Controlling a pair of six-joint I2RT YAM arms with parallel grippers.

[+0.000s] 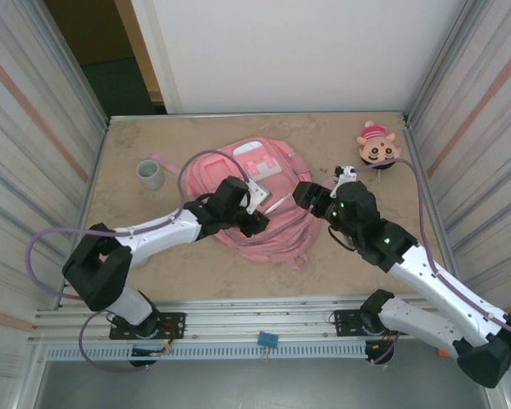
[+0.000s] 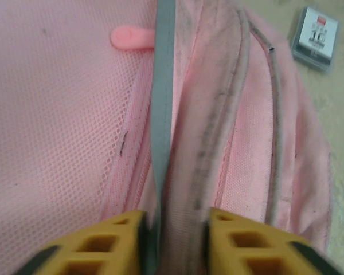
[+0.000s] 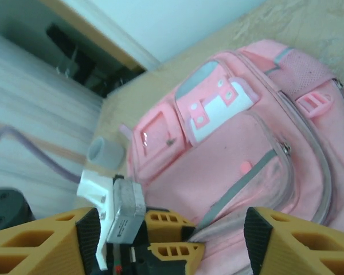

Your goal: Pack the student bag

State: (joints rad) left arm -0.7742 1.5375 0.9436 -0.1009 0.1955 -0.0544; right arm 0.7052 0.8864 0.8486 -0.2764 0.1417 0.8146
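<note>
One bag: student bag (image 1: 264, 170) lies flat mid-surface (image 1: 238, 274), its long way running up-down in the top view.
Left pincer (image 2: 172, 238): nearest, on the bag, rim fold between its fingers; squeezing or loose, cannot tell.
Right pincer (image 3: 172, 229): spread wide, holding nothing, at the bag's right edge.
Around: cup (image 1: 150, 174) left, plush (image 1: 377, 145) upper right; neither seems to be in the way.

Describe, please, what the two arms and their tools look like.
The left arm and right arm have white links between bulky black joints; a lilac cable loops along each. The left tool and right tool have yellow fingers with hollow cut-outs and dark inner faces. Small green lights glow on the right arm.
</note>
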